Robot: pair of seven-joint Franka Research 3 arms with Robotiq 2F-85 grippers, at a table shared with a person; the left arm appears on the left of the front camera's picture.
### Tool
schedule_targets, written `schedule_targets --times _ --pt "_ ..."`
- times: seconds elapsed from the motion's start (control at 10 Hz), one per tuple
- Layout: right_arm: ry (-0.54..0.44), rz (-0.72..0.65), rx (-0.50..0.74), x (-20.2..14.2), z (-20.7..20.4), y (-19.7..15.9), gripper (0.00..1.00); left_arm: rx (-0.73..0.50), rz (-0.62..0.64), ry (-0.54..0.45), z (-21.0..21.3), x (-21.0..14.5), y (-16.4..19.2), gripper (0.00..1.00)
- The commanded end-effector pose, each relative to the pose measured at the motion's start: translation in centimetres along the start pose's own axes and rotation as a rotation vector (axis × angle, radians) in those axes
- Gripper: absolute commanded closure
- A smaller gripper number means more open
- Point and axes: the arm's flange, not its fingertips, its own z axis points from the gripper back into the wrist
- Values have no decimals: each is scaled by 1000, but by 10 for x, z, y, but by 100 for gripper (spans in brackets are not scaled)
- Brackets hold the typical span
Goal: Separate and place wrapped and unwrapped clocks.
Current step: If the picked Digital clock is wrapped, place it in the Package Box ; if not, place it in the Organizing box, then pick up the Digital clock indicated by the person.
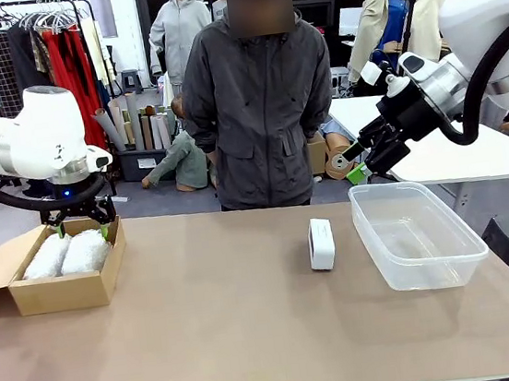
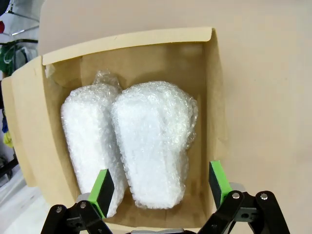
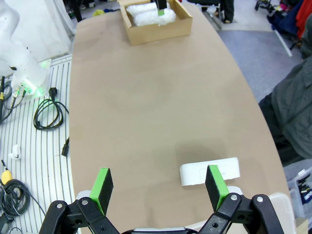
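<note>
Two wrapped clocks, oblong lumps in white bubble wrap (image 1: 84,251) (image 2: 153,141), lie side by side in an open cardboard box (image 1: 62,290) (image 2: 126,48) at the table's left end. My left gripper (image 1: 78,217) (image 2: 160,187) hangs open just above them, holding nothing. The unwrapped clock (image 1: 320,243) (image 3: 209,171), a small white rounded casing, stands on the table right of centre. My right gripper (image 1: 362,154) (image 3: 158,183) is open and empty, raised high over the table's right part. In the right wrist view the box (image 3: 156,27) sits far off with the wrapped clocks (image 3: 148,17) in it.
A clear plastic bin (image 1: 430,257) stands just right of the unwrapped clock, with nothing in it. A person in a dark jacket (image 1: 262,97) stands at the far side. Cables (image 3: 48,114) lie on the floor beside the table.
</note>
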Motion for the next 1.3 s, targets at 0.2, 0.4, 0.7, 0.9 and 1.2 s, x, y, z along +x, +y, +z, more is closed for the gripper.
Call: schedule_targets --times 0.2,0.4,0.7,0.9,1.2 --pt "-6 8 3 1 0 -1 0 3 1 -9 5 -1 -1 0" --pt "-6 8 3 1 0 -1 0 3 1 -9 5 -1 -1 0" --pt "-6 8 3 1 0 -1 0 3 1 -9 5 -1 -1 0" --pt "-6 8 3 1 0 -1 0 3 1 -9 5 -1 -1 0" --pt "-6 8 3 1 0 -1 0 -122 -221 146 14 -8 6 0"
